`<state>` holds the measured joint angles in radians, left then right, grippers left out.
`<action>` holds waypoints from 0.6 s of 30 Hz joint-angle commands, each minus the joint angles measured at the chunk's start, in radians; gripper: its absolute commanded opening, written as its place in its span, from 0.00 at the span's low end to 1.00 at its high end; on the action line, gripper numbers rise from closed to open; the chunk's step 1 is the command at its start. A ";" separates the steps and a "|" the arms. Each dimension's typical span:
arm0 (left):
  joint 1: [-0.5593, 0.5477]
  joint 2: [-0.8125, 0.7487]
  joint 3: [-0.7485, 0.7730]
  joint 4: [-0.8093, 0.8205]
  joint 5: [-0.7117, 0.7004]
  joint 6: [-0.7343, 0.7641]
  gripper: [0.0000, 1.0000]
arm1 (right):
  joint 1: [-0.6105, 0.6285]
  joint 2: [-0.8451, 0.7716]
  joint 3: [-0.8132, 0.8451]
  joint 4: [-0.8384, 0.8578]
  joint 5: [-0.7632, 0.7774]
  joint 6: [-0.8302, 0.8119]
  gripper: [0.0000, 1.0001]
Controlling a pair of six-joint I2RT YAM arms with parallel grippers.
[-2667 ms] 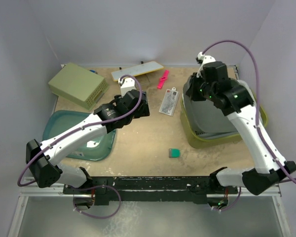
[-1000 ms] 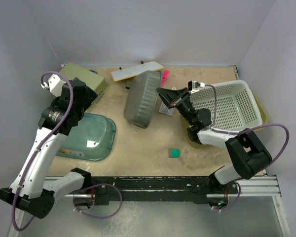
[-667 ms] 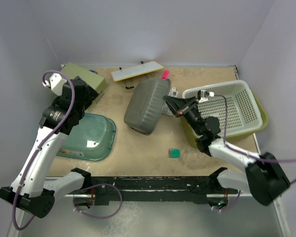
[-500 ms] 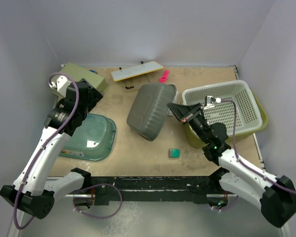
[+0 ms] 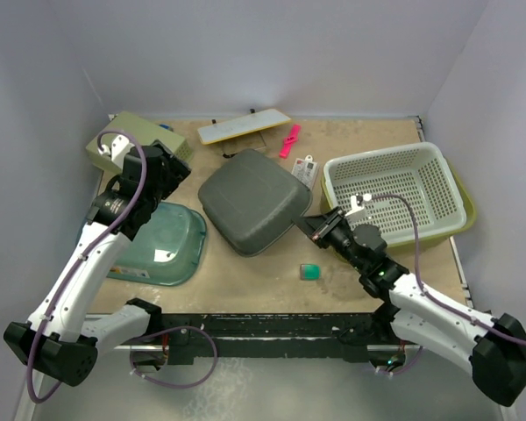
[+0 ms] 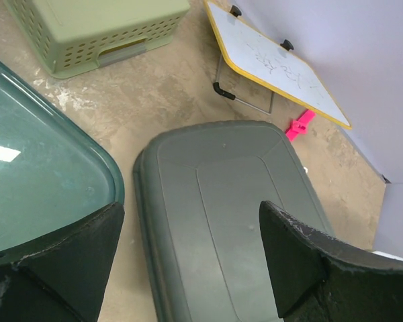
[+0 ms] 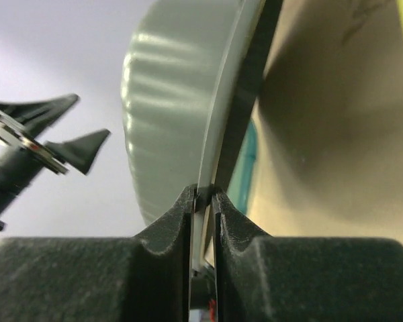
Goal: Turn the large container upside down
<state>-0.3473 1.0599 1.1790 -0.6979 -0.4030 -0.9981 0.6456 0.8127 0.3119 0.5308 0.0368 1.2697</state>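
The large container (image 5: pixel 464 213) is the olive-green tub at the right edge. It stands upright and is mostly hidden under the pale slotted basket (image 5: pixel 381 154) nested in it. A dark grey tub (image 5: pixel 250 210) is held base up above the middle of the table. My right gripper (image 5: pixel 314 226) is shut on its rim at the near right corner. In the right wrist view the rim runs between the pads of that gripper (image 7: pixel 203 194), with the grey wall (image 7: pixel 168 100) above. My left gripper (image 5: pixel 168 171) is open, empty and held off the table. In its own view, the left gripper (image 6: pixel 191 208) frames the grey tub (image 6: pixel 235 201).
A teal tub (image 5: pixel 158 241) sits at the left below my left arm. An olive perforated box (image 5: pixel 145 132) lies upside down at the back left. A whiteboard (image 5: pixel 244 125), a pink clip (image 5: pixel 289 140) and a card (image 5: pixel 307 171) lie at the back, and a small green square (image 5: pixel 309 271) near the front.
The right arm has swung the grey tub from standing on edge down to base up, drawing back toward the near edge. The left gripper has shifted left, away from the tub.
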 commanded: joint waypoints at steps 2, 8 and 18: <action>0.005 0.000 0.004 0.059 0.028 0.034 0.79 | 0.081 0.073 0.026 -0.022 0.087 -0.047 0.24; 0.006 0.037 0.014 0.055 0.058 0.080 0.79 | 0.117 0.182 0.104 -0.145 0.046 -0.073 0.37; 0.006 0.089 0.037 0.038 0.091 0.158 0.79 | 0.134 0.390 0.337 -0.496 -0.157 -0.256 0.60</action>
<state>-0.3470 1.1404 1.1793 -0.6754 -0.3256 -0.9012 0.7719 1.1679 0.5190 0.2432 -0.0364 1.1320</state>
